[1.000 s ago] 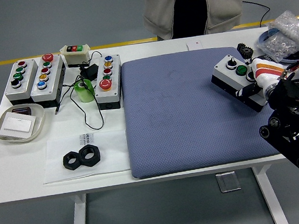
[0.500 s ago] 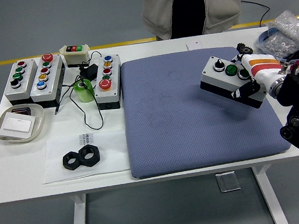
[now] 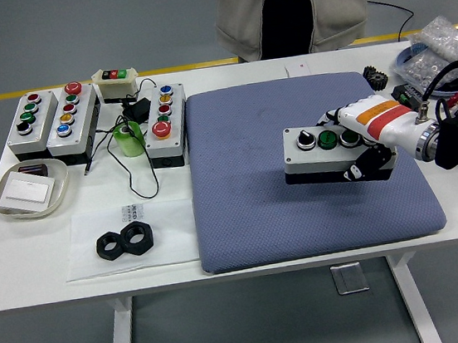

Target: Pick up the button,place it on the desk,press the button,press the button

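The grey three-button control box (image 3: 324, 150) is gripped by the white right hand (image 3: 365, 142), fingers wrapped around its right end; it has been carried leftward since earlier.

Looks like a robotics lab/test bay: grey shop floor (image 3: 70, 32) w/ yellow line (image 3: 76, 85), white surface (image 3: 248, 257) w/ blue pad (image 3: 248, 194); far left of robot hand (image 3: 357, 141), switch boxes (image 3: 47, 120) & big hex nuts (image 3: 125, 240).
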You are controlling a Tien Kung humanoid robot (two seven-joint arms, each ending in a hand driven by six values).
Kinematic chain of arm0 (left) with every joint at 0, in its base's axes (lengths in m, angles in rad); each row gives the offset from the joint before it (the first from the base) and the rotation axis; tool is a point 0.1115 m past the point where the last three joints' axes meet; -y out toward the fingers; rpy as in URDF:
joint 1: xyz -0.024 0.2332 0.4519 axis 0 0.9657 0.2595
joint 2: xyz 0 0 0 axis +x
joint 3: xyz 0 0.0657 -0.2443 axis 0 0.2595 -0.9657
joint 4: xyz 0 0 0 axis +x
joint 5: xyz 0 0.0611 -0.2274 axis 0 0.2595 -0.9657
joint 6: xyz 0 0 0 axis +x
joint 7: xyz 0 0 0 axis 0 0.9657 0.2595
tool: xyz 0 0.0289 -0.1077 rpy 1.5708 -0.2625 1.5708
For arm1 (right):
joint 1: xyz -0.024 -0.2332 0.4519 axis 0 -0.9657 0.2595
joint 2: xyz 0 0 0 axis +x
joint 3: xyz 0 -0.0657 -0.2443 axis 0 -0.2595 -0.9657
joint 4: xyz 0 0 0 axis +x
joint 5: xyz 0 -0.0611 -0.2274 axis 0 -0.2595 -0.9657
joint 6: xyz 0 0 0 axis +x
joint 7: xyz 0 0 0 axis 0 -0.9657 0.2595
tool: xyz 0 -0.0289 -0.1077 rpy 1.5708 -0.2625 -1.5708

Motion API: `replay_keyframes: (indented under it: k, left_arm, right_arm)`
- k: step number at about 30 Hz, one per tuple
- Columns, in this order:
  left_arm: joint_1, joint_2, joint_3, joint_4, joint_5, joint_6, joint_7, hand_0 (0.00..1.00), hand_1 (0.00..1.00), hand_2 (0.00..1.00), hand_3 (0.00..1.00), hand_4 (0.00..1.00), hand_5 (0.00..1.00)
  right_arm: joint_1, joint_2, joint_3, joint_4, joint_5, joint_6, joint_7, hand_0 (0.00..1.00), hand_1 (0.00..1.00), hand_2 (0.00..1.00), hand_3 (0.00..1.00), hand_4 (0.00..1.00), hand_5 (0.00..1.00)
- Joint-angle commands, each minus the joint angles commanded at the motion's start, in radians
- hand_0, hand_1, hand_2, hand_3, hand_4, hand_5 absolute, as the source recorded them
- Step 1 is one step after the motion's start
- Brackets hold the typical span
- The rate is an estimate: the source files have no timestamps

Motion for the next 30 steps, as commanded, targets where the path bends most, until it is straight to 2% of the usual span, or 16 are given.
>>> replay_keyframes:
  k: [1,4,7,18,30]
  left_arm:
    - [0.000,0.000,0.000,0.000,0.001,0.000,0.000,0.715,0.826,0.880,0.831,0.641,0.998]
    - [0.000,0.000,-0.002,0.000,0.004,0.000,0.002,0.715,0.826,0.880,0.831,0.641,0.998]
    - [0.001,-0.001,-0.003,0.000,0.005,0.001,0.002,0.715,0.826,0.880,0.831,0.642,0.998]
    - [0.011,-0.001,-0.011,-0.001,0.013,0.002,0.004,0.713,0.826,0.879,0.830,0.640,0.998]
    - [0.013,-0.003,-0.017,-0.001,0.021,0.004,0.007,0.713,0.825,0.878,0.830,0.644,0.998]
  right_arm:
    - [0.001,-0.001,-0.002,-0.001,0.006,-0.001,0.010,0.337,0.401,0.471,0.619,0.879,0.058]
    - [0.007,-0.002,-0.021,-0.010,0.031,-0.005,0.066,0.337,0.401,0.471,0.619,0.879,0.058]
    - [0.012,0.001,-0.036,-0.020,0.039,-0.009,0.091,0.340,0.400,0.470,0.618,0.876,0.053]
    - [0.037,0.042,-0.096,-0.096,0.058,-0.032,0.137,0.342,0.404,0.472,0.618,0.872,0.044]
    - [0.044,0.055,-0.151,-0.121,0.062,-0.071,0.185,0.345,0.405,0.475,0.622,0.860,0.038]
